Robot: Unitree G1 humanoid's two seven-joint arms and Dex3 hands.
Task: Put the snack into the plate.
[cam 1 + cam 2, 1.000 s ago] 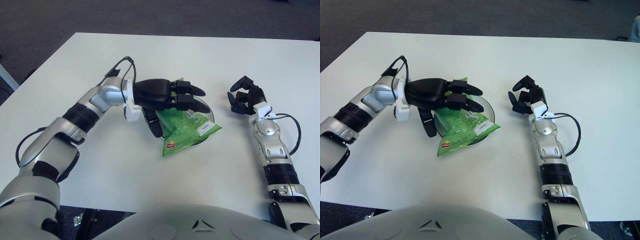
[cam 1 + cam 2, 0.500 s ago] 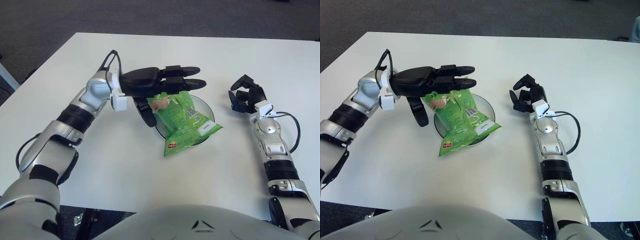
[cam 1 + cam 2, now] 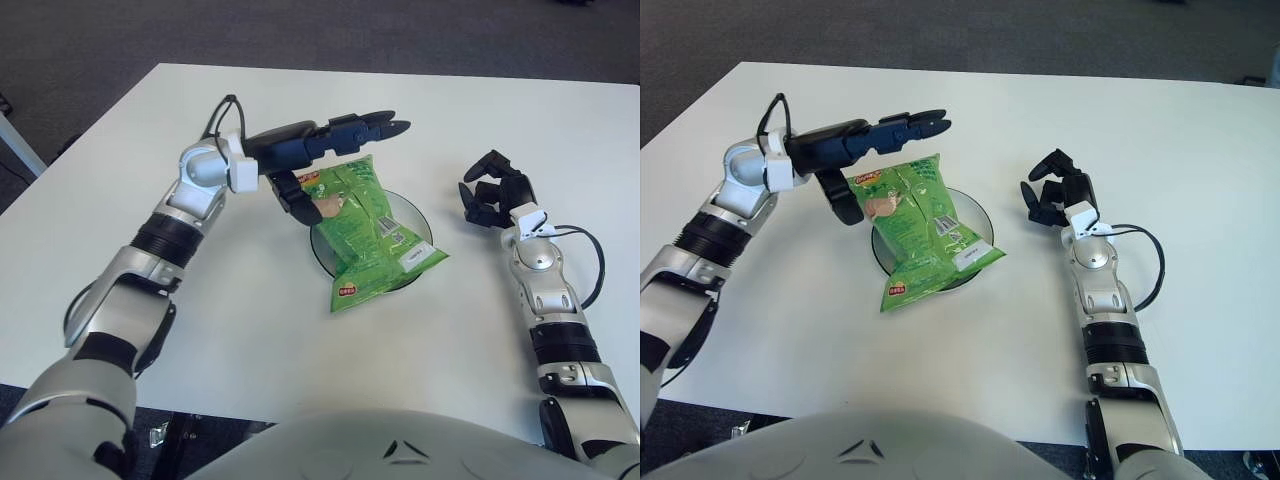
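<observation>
**Snack is on the plate, hand is letting go**

I see the green snack bag [image 3: 368, 232] lying across the dark plate [image 3: 420, 216] in the middle of the frame. It is bigger than the plate. Its lower end hangs over the rim and touches the white tabletop [image 3: 250, 340].

My left hand [image 3: 320, 148] is just above the top end of the bag, a bit up and left of the middle. Its fingers are stretched out straight and it holds nothing. I can't tell if the thumb below touches the bag or is only near it.

My right hand [image 3: 490, 195] rests on the tabletop on the right side of the frame, well apart from the plate. Its fingers are curled in and it holds nothing.

I think the putting step is nearly done. Next I should lift the left hand up and away without bumping the bag, or it could slide off the plate.

The right eye view shows more of the plate's rim [image 3: 980, 212] on the right side of the bag. The left eye view shows more of the left arm's elbow at the lower left.
</observation>
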